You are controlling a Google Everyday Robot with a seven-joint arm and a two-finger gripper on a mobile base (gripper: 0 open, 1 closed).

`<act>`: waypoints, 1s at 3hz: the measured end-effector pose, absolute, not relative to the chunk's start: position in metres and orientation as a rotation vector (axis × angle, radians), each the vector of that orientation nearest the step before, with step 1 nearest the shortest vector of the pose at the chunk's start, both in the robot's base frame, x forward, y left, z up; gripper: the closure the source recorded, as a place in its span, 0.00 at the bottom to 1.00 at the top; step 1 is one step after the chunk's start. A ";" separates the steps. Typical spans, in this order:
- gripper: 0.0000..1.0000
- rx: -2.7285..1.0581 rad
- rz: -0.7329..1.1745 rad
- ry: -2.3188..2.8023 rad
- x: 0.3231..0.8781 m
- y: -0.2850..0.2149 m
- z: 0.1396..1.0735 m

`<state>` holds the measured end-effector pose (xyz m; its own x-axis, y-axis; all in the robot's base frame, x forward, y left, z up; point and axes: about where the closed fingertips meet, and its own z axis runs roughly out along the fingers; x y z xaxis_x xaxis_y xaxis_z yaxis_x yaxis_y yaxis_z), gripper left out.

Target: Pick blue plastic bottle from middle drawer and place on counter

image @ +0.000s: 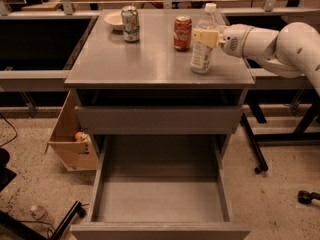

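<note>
Two-fingered gripper clasps blue plastic bottle at counter.

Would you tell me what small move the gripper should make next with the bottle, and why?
Probably open the gripper and let go. It is clasped around the upper part of the bottle, which stands upright with its base seemingly on the counter, near the right edge, beside the red can. The bottle is out of the open drawer, so only the release looks left.

Glossy white rounded arm, pale yellow tool above the counter.
</note>
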<state>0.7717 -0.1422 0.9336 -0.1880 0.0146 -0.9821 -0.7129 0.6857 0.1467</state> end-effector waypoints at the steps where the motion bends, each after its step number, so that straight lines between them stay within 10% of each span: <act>1: 0.81 -0.577 0.722 1.645 0.772 -0.142 0.934; 3: 0.34 -0.577 0.722 1.645 0.772 -0.142 0.934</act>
<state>0.7717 -0.1421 0.9337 -0.1880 0.0146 -0.9821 -0.7130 0.6856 0.1467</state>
